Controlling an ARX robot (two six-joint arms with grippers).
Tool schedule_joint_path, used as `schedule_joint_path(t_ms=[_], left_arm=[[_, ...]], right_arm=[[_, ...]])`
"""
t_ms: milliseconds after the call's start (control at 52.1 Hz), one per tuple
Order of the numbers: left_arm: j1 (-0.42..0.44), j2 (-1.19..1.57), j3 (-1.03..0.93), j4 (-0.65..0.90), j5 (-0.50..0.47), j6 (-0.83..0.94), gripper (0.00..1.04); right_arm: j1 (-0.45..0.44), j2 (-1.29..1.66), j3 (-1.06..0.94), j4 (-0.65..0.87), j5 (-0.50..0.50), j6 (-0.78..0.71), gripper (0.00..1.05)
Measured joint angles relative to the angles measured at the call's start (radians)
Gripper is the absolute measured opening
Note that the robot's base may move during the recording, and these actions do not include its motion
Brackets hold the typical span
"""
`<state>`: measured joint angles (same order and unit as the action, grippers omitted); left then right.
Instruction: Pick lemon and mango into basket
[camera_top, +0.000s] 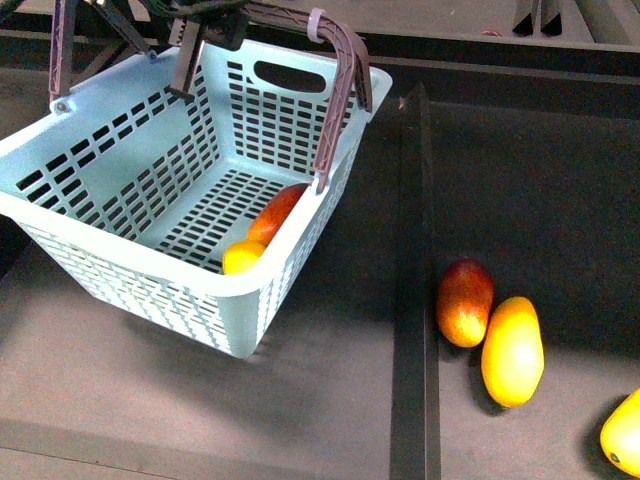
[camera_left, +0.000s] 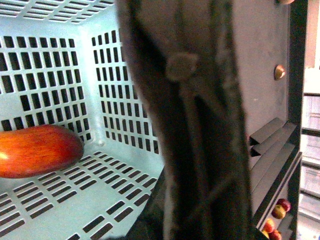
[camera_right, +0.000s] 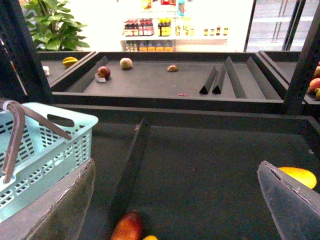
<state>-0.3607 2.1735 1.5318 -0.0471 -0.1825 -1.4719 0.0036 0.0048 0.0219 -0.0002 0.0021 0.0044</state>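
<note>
The aqua basket (camera_top: 130, 262) hangs tilted over the left of the dark shelf. My left gripper (camera_top: 210, 22) is shut on its brown handle (camera_top: 338, 90) at the top. Inside, a red-orange mango (camera_top: 277, 212) lies against the near right wall, and the yellow lemon (camera_top: 243, 256) sits just below it. The left wrist view shows the handle (camera_left: 195, 125) close up and the mango (camera_left: 37, 150) on the slotted floor; the lemon is hidden there. My right gripper (camera_right: 175, 200) stands open over the shelf, right of the basket (camera_right: 45, 145), with nothing between its fingers.
A raised black divider (camera_top: 415, 300) runs front to back beside the basket. Right of it lie a red-orange fruit (camera_top: 464, 301), an orange-yellow fruit (camera_top: 512, 350) and a yellow fruit (camera_top: 624, 435) at the front right corner. More trays with fruit (camera_right: 103, 72) stand behind.
</note>
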Motion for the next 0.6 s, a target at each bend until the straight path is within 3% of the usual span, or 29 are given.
schedule_joint_path(t_ms=[250,595], left_arm=[[0.023,-0.003,-0.045,0.026,0.031,-0.014,0.06],[0.031,-0.082,-0.163,0.004,0.031,-0.005,0.61]], right_arm=[[0.0,0.0,0.0,0.0,0.0,0.0,0.96],[0.0,0.0,0.0,0.0,0.0,0.0,0.96]])
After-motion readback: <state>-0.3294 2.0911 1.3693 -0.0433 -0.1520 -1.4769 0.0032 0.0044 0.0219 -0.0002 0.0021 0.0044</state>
